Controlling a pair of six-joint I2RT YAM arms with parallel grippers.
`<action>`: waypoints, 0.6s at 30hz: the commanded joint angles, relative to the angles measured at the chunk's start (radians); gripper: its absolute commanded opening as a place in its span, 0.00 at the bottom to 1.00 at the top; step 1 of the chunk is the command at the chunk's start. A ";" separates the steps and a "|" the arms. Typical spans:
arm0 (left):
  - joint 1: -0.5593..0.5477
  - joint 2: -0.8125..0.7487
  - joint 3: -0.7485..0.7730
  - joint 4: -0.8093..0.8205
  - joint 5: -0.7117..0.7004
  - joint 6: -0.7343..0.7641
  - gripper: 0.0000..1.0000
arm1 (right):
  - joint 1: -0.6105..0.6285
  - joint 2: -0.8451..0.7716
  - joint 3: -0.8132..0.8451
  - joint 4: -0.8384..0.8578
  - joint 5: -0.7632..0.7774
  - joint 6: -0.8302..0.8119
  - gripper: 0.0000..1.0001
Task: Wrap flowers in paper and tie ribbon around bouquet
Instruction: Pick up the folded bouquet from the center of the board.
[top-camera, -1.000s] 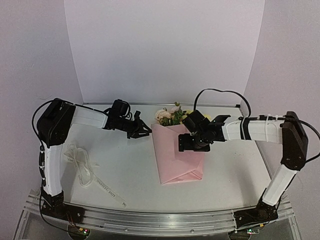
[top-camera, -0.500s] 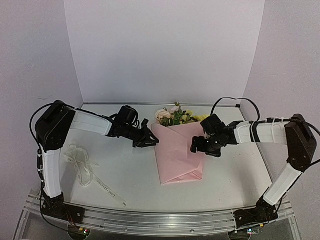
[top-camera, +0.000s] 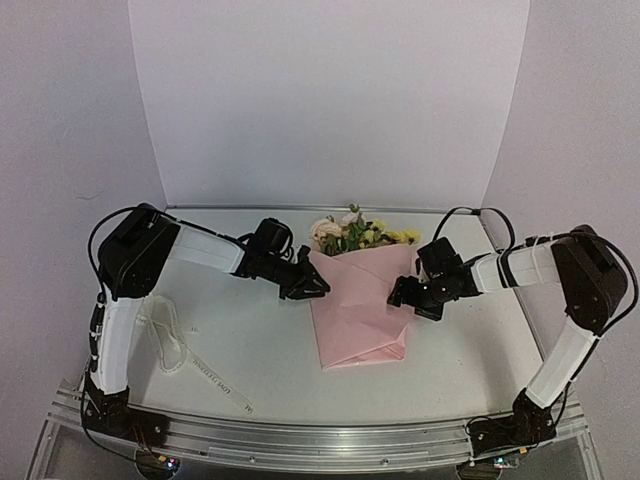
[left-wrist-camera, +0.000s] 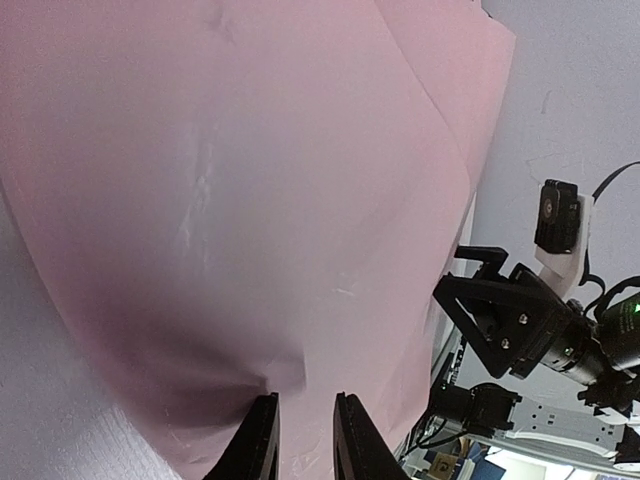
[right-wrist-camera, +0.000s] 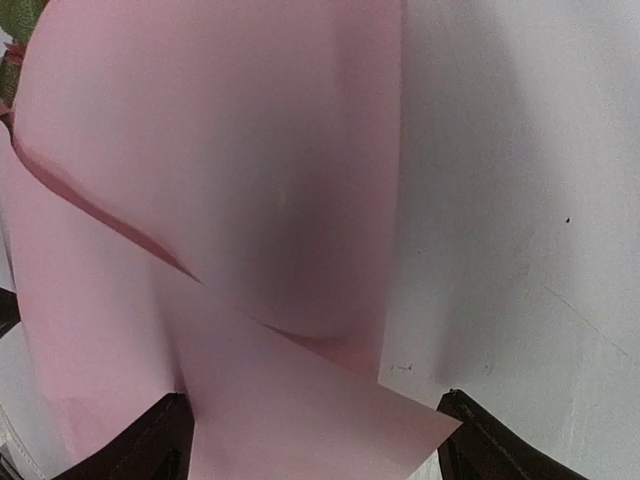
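l claw (top-camera: 314, 288), r claw (top-camera: 403, 296) at paper (top-camera: 355, 312) edges

The left arm (top-camera: 205, 248) rises from its base at the near left, bends at a raised elbow and stretches its forearm rightward, almost level. The left gripper (top-camera: 308, 287) points right, its fingers (left-wrist-camera: 258, 440) drawn close with only a narrow gap between them. The right arm (top-camera: 520, 268) mirrors this from the near right, and the right gripper (top-camera: 410, 297) points left with its fingers (right-wrist-camera: 150, 445) spread wide.
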 joint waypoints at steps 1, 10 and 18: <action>-0.004 0.034 0.085 -0.020 0.016 -0.001 0.20 | -0.041 0.039 -0.022 0.156 -0.097 0.022 0.81; -0.004 0.092 0.164 -0.059 0.012 0.005 0.20 | -0.072 0.085 -0.038 0.270 -0.162 0.074 0.57; -0.004 0.126 0.247 -0.109 0.007 0.033 0.21 | -0.086 0.091 -0.035 0.274 -0.099 0.098 0.23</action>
